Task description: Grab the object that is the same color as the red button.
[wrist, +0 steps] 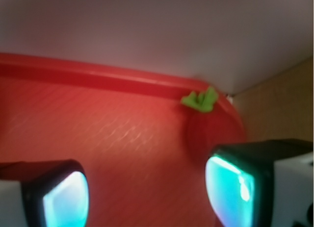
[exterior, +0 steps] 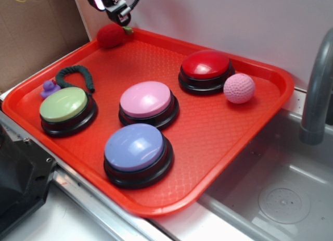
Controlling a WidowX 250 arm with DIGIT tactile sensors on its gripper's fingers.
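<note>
A small fuzzy red strawberry (exterior: 110, 35) with a green leafy top lies in the far left corner of the red tray (exterior: 218, 142). My gripper (exterior: 117, 11) hangs just above and slightly right of it, open, with nothing between the fingers. In the wrist view the strawberry (wrist: 201, 131) shows blurred ahead, close to the right fingertip (wrist: 230, 188), its green leaves (wrist: 200, 99) against the tray rim. The gripper (wrist: 147, 195) has only bare tray between its pads. The red button (exterior: 205, 66), a glossy dome on a black base, stands at the tray's far right.
On the tray also stand a pink button (exterior: 147, 101), a lilac button (exterior: 136, 150) and a green button (exterior: 65, 106). A pink dimpled ball (exterior: 239, 88) rests beside the red button. A dark curved toy (exterior: 77, 75) and a small purple figure (exterior: 49, 88) lie at left. A sink (exterior: 270, 194) and faucet (exterior: 317, 90) are at right.
</note>
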